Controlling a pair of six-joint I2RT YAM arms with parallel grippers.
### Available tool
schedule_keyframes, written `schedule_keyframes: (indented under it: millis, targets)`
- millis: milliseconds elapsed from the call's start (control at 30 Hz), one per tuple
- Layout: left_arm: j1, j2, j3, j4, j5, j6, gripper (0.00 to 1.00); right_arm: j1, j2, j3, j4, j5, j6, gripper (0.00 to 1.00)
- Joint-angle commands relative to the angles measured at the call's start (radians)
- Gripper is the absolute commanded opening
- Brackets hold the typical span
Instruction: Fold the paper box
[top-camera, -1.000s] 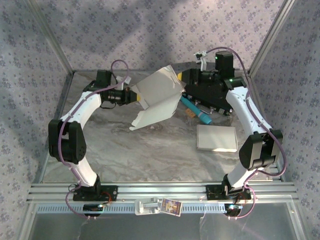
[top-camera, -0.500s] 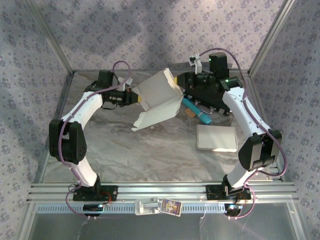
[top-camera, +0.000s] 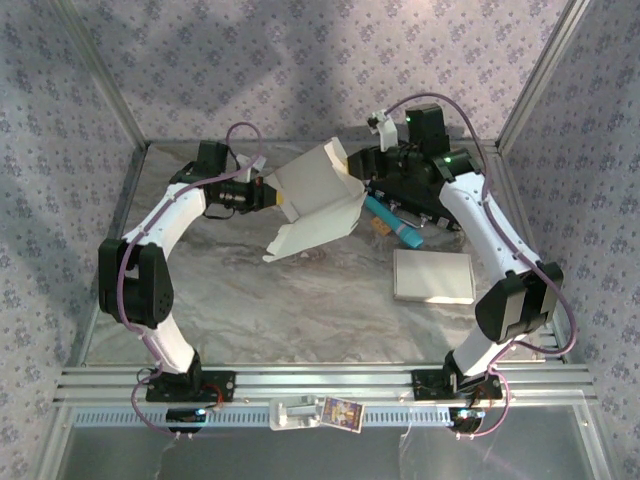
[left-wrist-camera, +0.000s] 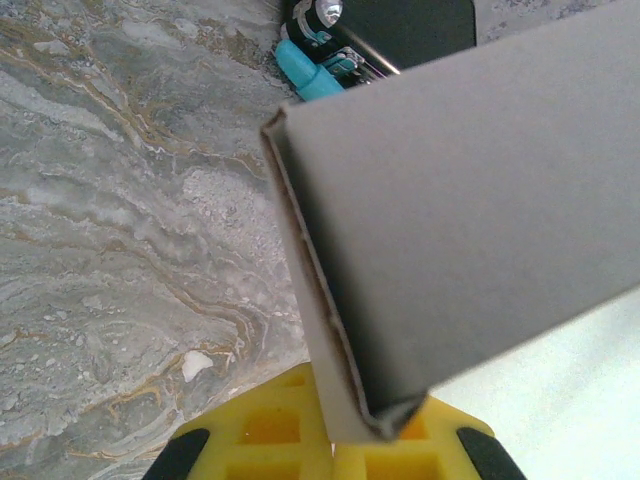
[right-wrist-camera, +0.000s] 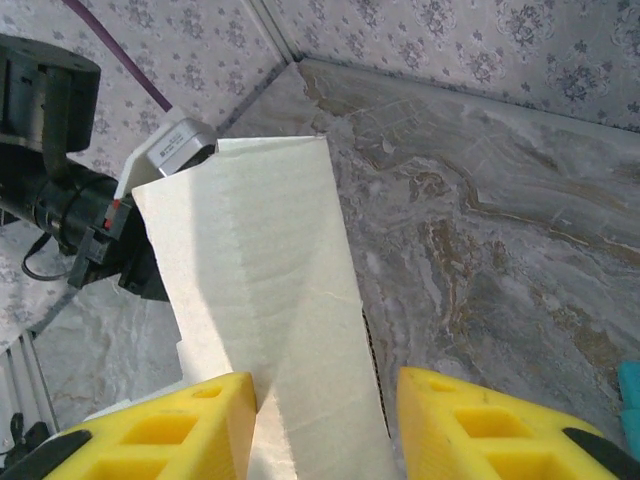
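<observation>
the paper box (top-camera: 315, 195) is held up between our two tools, its flaps spread, over the desk (top-camera: 250, 300). our left tool (left-wrist-camera: 330, 440) is clenched on a folded edge of the box. our right tool (right-wrist-camera: 325, 400) is released, its fingers apart with one flap passing between them. just beside our right tool lie a blue pen (top-camera: 392, 222) and a black case (top-camera: 420, 185).

The paper box (top-camera: 318, 195) is at the far middle of the tabletop (top-camera: 250, 300), between my left claw (top-camera: 271, 193) on its left and my right claw (right-wrist-camera: 322, 400) at its far right side. To its right a marker (top-camera: 392, 222) lies just in front of the case (top-camera: 415, 185) in the far right corner. Nearer me, close to the right edge, lies a flat packet (top-camera: 433, 276), well apart from the box.
</observation>
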Motion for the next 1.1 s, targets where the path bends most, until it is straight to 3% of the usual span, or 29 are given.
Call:
schedule_keyframes:
  millis: [0,400,567,767,867,1067]
  targets:
    - [-0.014,-0.018,0.020,-0.012,0.018,0.029,0.00,0.014,-0.008,0.044,-0.039,0.001,-0.037,0.44]
    - [-0.017,-0.016,0.029,-0.021,0.011,0.033,0.00,0.031,0.032,0.068,-0.107,0.050,-0.070,0.44]
    - [-0.024,-0.019,0.036,-0.034,0.005,0.039,0.00,0.089,0.065,0.101,-0.167,0.252,-0.112,0.43]
    - [-0.043,-0.018,0.043,-0.067,-0.023,0.051,0.00,0.169,0.120,0.130,-0.205,0.558,-0.121,0.31]
    - [-0.055,-0.020,0.036,-0.081,-0.045,0.061,0.00,0.200,0.150,0.121,-0.211,0.636,-0.113,0.18]
    - [-0.072,-0.027,0.004,-0.120,-0.127,0.076,0.00,0.234,0.161,0.008,-0.156,0.741,-0.041,0.01]
